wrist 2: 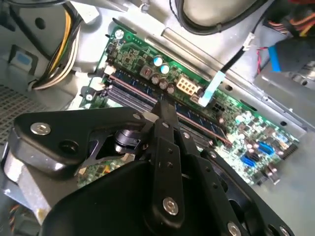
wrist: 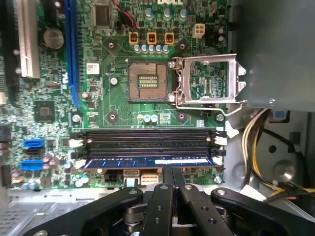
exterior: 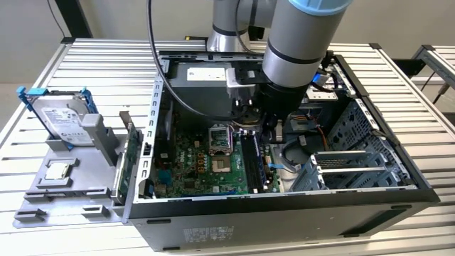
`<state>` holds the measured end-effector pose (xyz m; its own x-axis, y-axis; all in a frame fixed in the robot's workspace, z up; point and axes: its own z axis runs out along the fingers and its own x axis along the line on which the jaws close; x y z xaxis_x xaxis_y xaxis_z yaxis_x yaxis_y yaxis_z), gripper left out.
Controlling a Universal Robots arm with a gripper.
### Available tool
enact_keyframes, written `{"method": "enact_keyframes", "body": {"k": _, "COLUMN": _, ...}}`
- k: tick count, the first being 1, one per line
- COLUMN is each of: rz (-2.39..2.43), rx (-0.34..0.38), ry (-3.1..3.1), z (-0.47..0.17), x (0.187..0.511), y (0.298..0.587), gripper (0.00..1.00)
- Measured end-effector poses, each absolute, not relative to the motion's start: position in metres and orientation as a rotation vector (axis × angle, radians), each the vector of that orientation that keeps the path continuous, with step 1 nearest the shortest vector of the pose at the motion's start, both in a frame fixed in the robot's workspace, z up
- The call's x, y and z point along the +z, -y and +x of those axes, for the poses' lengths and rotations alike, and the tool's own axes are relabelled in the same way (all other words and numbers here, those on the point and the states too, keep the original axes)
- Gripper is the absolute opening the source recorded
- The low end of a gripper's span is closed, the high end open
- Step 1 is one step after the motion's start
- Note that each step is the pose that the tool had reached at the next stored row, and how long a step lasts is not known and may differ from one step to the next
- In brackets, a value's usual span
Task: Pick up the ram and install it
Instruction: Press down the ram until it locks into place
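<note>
Slatted white metal table (exterior: 42, 80) carries an open grey computer case (exterior: 284, 218), green motherboard (exterior: 206, 170) lying flat inside. Arm reaches down into the case. Black gripper (wrist: 172, 178) has its fingers pressed together, nothing between them, tips just above the ram (wrist: 147, 162), a long thin blue circuit-board stick sitting in the outermost black memory slot; three neighbouring slots (wrist: 147, 140) bare. Open silver CPU socket frame (wrist: 209, 81) nearby.

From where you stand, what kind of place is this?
Probably a robotics test bench for computer assembly: an open PC case on a slatted metal table, a hard drive parked in a gray fixture.
</note>
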<state>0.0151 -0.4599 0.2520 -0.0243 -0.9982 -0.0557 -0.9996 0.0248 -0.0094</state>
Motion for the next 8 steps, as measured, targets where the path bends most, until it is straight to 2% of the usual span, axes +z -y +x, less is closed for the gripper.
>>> {"method": "enact_keyframes", "body": {"k": 8, "rz": -2.165, "rx": 0.044, "ry": -2.218, "z": 0.015, "x": 0.284, "y": 0.460, "gripper": 0.00}}
